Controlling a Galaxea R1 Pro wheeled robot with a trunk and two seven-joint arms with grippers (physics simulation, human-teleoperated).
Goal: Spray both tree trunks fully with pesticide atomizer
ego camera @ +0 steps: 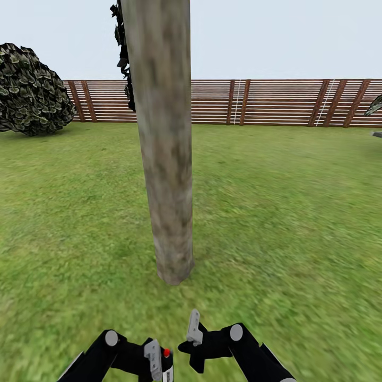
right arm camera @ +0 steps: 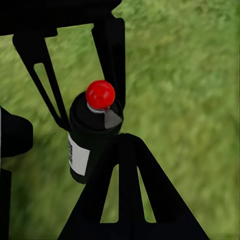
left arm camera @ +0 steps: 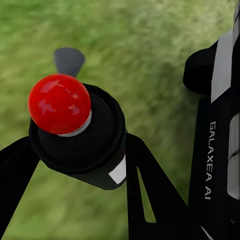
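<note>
Down at 6 o'clock, the left gripper squeezes its jaws on the pesticide atomizer, red top up, ready to spray. Beside it the right gripper hangs shut, holding nothing. At 12 o'clock stands the tree trunk, very near, on the grass.

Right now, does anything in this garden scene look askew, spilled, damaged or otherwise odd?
Nothing stands out. The dark cylindrical pesticide atomizer with the red button sits between the left gripper's fingers, apparently upright and intact. The pale grey-brown tree trunk stands close ahead on unmarked green grass, before an unbroken brown slatted fence.
</note>
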